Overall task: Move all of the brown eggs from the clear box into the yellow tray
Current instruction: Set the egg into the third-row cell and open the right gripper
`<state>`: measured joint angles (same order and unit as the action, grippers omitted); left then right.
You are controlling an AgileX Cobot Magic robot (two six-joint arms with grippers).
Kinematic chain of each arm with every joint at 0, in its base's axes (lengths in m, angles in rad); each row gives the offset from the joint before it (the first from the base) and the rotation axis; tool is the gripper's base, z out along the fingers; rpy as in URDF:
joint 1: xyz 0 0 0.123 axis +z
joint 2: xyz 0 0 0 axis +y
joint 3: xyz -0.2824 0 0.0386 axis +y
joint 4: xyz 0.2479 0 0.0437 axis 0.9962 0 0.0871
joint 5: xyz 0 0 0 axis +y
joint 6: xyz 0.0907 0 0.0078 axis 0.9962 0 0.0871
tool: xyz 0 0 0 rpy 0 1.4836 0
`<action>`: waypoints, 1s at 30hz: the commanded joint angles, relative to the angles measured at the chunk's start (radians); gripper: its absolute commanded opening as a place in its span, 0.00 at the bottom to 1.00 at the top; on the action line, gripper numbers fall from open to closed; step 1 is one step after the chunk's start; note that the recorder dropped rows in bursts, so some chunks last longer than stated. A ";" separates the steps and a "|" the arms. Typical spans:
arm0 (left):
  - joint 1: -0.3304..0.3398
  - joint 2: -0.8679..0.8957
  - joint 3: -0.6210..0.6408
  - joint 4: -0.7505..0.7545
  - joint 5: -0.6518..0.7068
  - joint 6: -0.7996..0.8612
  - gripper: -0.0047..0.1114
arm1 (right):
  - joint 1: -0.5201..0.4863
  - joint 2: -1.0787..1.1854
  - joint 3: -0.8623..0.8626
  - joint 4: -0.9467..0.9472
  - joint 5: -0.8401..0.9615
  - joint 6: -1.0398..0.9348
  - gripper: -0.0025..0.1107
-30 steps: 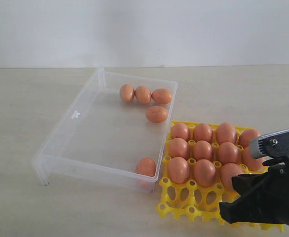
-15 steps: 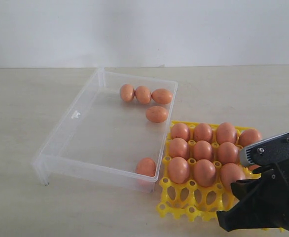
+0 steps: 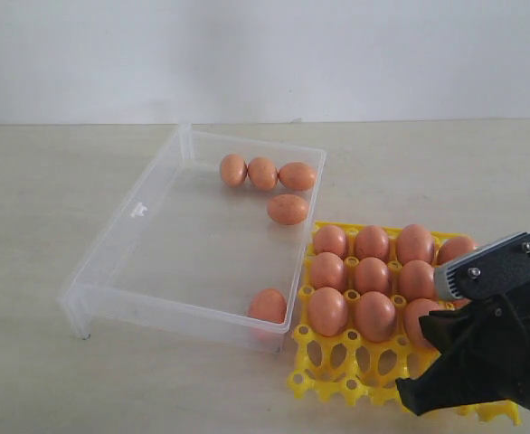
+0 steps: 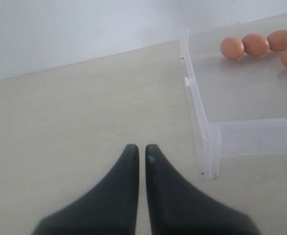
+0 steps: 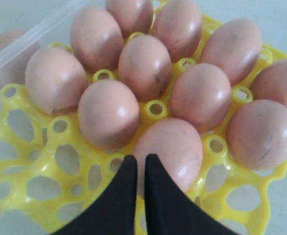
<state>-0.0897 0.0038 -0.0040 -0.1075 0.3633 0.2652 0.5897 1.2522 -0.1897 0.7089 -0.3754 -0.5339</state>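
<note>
Right wrist view: right gripper point(image 5: 140, 157) pinched closed, empty, low over seated brown eggs point(image 5: 146, 66) in yellow tray point(image 5: 41, 152), exterior lower right. Five left in clear box point(image 3: 138, 210), centre-left. Risk: closed tips cracking a seated egg if lowered.

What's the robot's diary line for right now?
eggs in box: five | tray: partly filled | right pincer: shut, empty, over tray | left pincer: shut, empty, outside box

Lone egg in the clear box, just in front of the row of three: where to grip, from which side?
Lone egg: probably from above, pinch its narrow middle, fingers front and back. It lies sideways, and the clear box wall sits close to its right end.
</note>
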 commanded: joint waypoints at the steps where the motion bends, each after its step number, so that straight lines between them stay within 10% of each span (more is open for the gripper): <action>1: 0.004 -0.004 0.004 0.000 -0.004 -0.011 0.08 | 0.001 0.005 0.004 0.027 -0.059 0.000 0.02; 30: 0.004 -0.004 0.004 0.000 -0.004 -0.011 0.08 | 0.001 0.182 0.004 0.091 -0.019 -0.017 0.02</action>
<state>-0.0897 0.0038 -0.0040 -0.1075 0.3633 0.2652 0.5897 1.4090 -0.1897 0.7961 -0.3949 -0.5487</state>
